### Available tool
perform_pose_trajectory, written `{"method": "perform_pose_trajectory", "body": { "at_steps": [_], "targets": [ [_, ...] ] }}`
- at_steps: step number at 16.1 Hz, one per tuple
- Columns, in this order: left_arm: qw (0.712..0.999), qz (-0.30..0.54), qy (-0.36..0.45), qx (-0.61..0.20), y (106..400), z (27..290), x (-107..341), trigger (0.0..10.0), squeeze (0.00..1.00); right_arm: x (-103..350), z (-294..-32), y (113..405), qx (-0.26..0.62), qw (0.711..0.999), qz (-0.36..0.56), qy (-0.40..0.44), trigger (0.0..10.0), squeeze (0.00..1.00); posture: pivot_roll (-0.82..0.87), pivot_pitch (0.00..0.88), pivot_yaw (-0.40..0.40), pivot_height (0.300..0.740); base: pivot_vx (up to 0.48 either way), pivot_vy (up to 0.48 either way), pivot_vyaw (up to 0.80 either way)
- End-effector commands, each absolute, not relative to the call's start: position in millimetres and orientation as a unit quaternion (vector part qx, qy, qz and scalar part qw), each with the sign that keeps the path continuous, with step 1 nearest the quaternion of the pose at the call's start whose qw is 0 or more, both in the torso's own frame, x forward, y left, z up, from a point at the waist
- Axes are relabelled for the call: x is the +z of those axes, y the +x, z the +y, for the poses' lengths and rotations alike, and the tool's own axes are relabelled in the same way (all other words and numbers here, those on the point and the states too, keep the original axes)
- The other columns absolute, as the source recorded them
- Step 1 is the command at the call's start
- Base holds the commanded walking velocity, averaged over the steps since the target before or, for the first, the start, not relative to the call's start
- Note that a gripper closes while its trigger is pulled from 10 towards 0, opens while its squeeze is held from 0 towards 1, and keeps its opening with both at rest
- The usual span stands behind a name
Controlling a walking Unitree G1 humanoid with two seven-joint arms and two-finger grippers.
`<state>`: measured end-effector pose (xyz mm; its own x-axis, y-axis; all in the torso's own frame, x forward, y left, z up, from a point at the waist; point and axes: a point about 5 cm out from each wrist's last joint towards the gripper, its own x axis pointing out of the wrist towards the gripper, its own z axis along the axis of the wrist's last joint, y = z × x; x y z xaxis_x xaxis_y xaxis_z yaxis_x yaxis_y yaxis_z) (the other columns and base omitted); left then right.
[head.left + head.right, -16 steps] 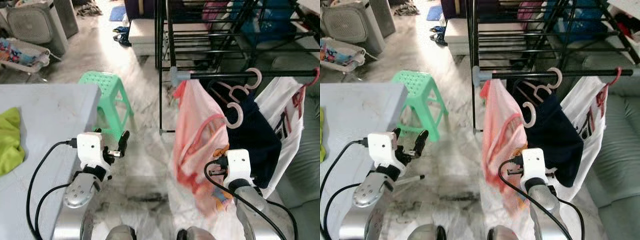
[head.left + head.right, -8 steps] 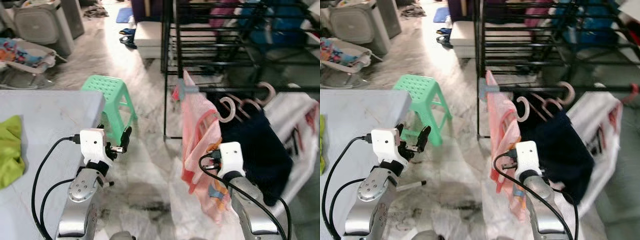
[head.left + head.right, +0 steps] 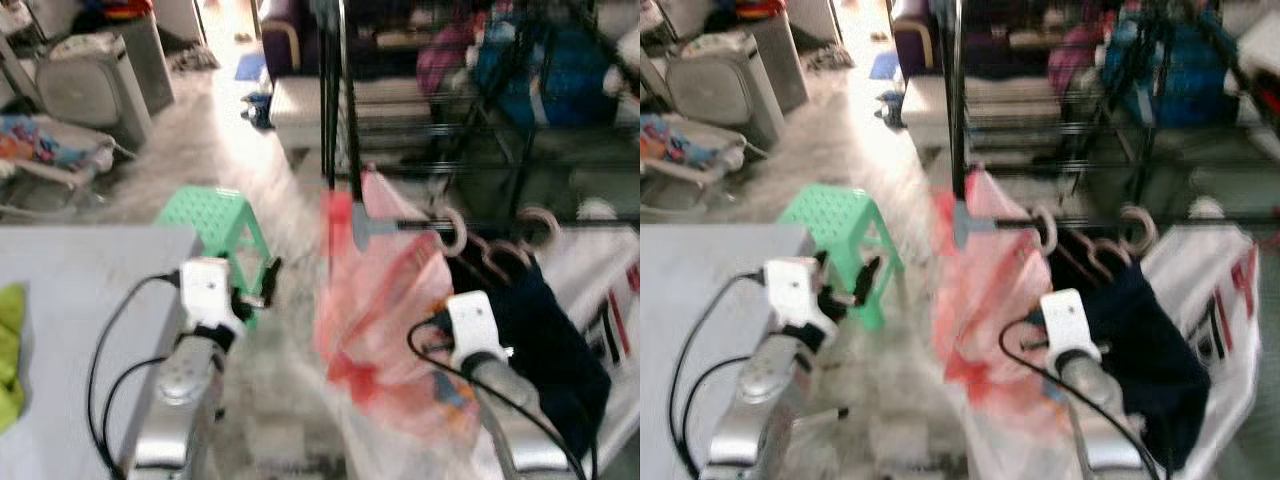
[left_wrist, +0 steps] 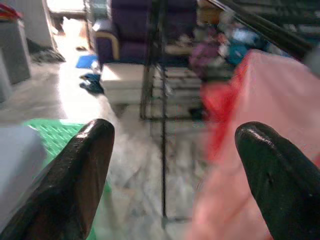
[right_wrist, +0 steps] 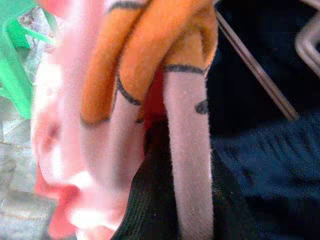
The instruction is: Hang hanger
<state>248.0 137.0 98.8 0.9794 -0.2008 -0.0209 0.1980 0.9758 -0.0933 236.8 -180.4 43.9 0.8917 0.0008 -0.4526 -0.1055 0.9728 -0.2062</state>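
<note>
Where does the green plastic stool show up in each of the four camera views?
Left eye view: green stool at centre left, just behind the left gripper.
Right eye view: it stands left of centre, beside the pink garment.
Left wrist view: its perforated top sits at the lower left edge.
Right wrist view: a green leg at the upper left corner.
Shared landmark: the pink garment.
</note>
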Motion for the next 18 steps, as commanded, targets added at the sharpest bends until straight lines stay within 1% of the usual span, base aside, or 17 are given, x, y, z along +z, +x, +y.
{"method": "perform_pose_trajectory", "body": {
  "at_steps": [1, 6, 8, 11, 12, 14, 18],
  "targets": [
    [0.995, 0.027, -0.037, -0.086, 245.8, 145.0, 94.2, 10.0, 0.0, 51.9, -172.3, 242.3, 0.037, 0.971, 0.214, -0.103, 10.0, 0.0, -0.02, 0.0, 0.009, 0.74, 0.0, 0.0, 0.0],
    [0.995, 0.031, -0.034, -0.089, 246.3, 143.9, 92.3, 10.0, 0.0, 44.1, -165.7, 244.2, 0.055, 0.962, 0.248, -0.102, 10.0, 0.0, -0.02, 0.0, 0.009, 0.74, 0.0, 0.0, 0.0],
    [0.995, 0.033, -0.033, -0.089, 246.7, 144.0, 92.0, 10.0, 0.0, 37.0, -158.4, 244.5, 0.087, 0.95, 0.28, -0.105, 10.0, 0.0, -0.02, 0.0, 0.009, 0.74, 0.0, 0.0, 0.0],
    [0.995, 0.035, -0.032, -0.091, 247.5, 142.4, 91.6, 10.0, 0.0, 33.9, -149.7, 247.3, 0.115, 0.943, 0.295, -0.103, 10.0, 0.0, -0.02, 0.0, 0.009, 0.74, 0.0, 0.0, 0.0],
    [0.995, 0.036, -0.032, -0.093, 247.2, 141.5, 91.5, 10.0, 0.0, 32.7, -143.7, 250.8, 0.124, 0.941, 0.302, -0.091, 10.0, 0.0, -0.01, 0.0, 0.009, 0.74, 0.0, 0.0, 0.0],
    [0.994, 0.036, -0.026, -0.099, 246.3, 140.8, 91.3, 10.0, 0.0, 29.9, -141.1, 258.0, 0.105, 0.94, 0.321, -0.045, 10.0, 0.0, -0.01, 0.0, 0.003, 0.74, 0.0, 0.0, 0.0],
    [0.995, 0.039, -0.02, -0.093, 243.7, 146.5, 90.2, 10.0, 0.0, 41.0, -138.9, 268.1, 0.112, 0.95, 0.287, -0.057, 10.0, 0.0, 0.0, 0.0, 0.001, 0.74, 0.0, 0.0, 0.0]
  ]
}}
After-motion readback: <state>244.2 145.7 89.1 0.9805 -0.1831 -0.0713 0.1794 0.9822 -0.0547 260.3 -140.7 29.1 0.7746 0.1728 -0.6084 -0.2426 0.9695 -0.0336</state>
